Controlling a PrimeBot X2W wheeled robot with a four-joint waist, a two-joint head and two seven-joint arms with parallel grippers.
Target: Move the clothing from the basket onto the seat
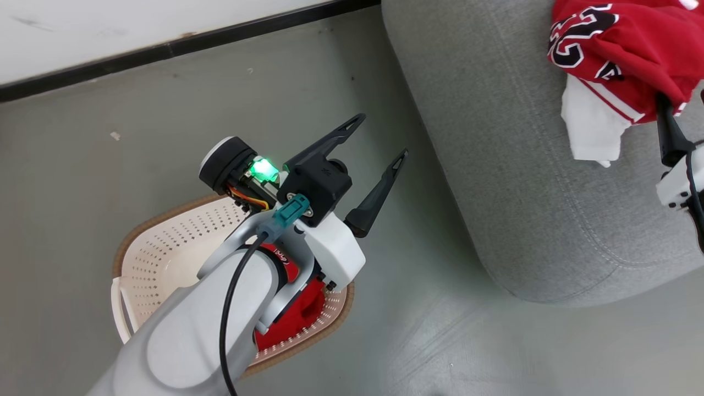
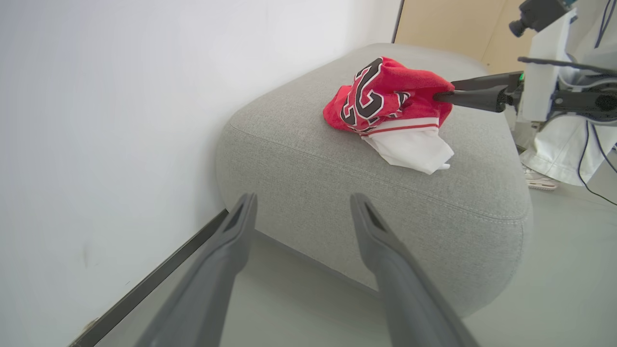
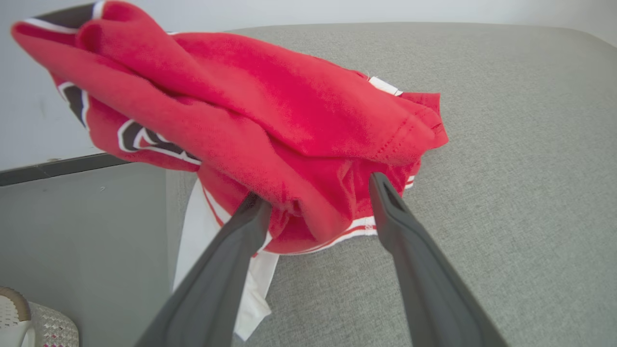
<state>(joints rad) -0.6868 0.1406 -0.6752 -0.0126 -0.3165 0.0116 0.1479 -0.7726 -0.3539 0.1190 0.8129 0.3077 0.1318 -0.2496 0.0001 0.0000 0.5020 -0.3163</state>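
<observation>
head view: grey sofa [image 1: 495,137] stood toward 2 o'clock; laundry basket [image 1: 159,258] sat on the floor at 7 o'clock. one red jersey [image 1: 632,49] lay bunched on the sofa top toward 1 o'clock, with white lining [image 1: 591,124] spilling from its 6 o'clock side. a second red garment [image 1: 300,311] lay in the basket's 4 o'clock corner, partly hidden under the left forearm [image 1: 209,330].

tools: left gripper [image 1: 382,135] hung above the basket's 1 o'clock side, jaws spread wide, nothing between them. right gripper [image 3: 316,190], in right wrist view, also had its jaws wide. its fingertips [image 3: 381,185] touched the jersey's lower folds on either side. fabric bulged between them, but no pinch was evident, and the jersey rested on the sofa.

handling (judgement): light, limp knit, no stiffness. it would drape and trail when lifted, lining hanging lowest. not fragile, mildly slippery. best hold: a thick fold or the striped hem [image 3: 356,225], where layers stack, not a single flat layer. on the basket piece, the raised fold near the 4 o'clock wall looked reachable.

count: red garments 2 (1 on sofa, 1 in basket; any more beneath could not be told); basket 1; sofa 1; grippers 2.
</observation>
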